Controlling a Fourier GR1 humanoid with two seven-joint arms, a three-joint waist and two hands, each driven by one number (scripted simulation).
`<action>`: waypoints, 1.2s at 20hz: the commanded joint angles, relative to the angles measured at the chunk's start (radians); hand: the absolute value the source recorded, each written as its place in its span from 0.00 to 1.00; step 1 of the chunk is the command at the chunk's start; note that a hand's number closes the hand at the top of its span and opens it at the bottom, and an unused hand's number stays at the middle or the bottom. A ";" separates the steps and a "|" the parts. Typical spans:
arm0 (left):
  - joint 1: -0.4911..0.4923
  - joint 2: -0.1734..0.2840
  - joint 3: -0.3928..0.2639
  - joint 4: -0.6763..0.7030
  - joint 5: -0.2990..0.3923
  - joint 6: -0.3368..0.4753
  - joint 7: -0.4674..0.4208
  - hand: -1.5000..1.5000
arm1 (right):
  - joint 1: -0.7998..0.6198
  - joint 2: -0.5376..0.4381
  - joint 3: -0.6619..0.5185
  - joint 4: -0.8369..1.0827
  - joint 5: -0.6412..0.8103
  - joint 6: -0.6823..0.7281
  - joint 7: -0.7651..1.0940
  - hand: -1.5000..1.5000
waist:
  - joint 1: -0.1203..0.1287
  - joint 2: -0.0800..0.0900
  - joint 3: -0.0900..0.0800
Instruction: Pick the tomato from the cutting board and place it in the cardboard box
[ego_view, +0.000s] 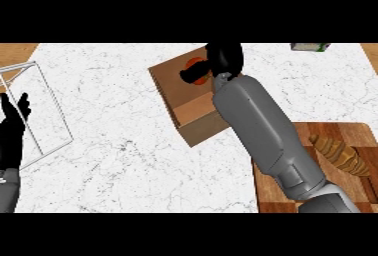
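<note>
The cardboard box (193, 107) sits open at the middle of the marble counter. My right hand (221, 59) reaches over its far side, fingers curled round the red-orange tomato (195, 64), which shows only partly beside the thumb, inside the box's outline. The grey right forearm crosses from the lower right and hides part of the box. The wooden cutting board (347, 131) lies at the lower right. My left hand (12, 131) rests at the left edge, fingers straight and pointing up.
A brown croissant (339, 152) lies on the cutting board. A white wire rack (46, 107) stands at the left beside my left hand. A small green and grey item (310, 47) sits at the counter's far right edge.
</note>
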 joint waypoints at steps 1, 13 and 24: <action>-0.043 -0.024 -0.071 0.026 -0.036 -0.037 -0.017 0.50 | -0.038 0.001 0.001 0.149 -0.109 -0.060 -0.072 0.00 | 0.000 0.006 -0.003; 0.039 -0.036 -0.057 0.006 -0.030 -0.035 -0.065 0.50 | -0.089 0.001 -0.084 0.122 -0.249 -0.329 -0.324 0.00 | -0.033 -0.007 -0.003; 0.066 -0.020 -0.024 -0.025 -0.026 -0.035 -0.031 0.50 | 0.148 -0.131 -0.188 -0.145 -0.407 -0.243 -0.463 0.00 | -0.081 -0.023 -0.003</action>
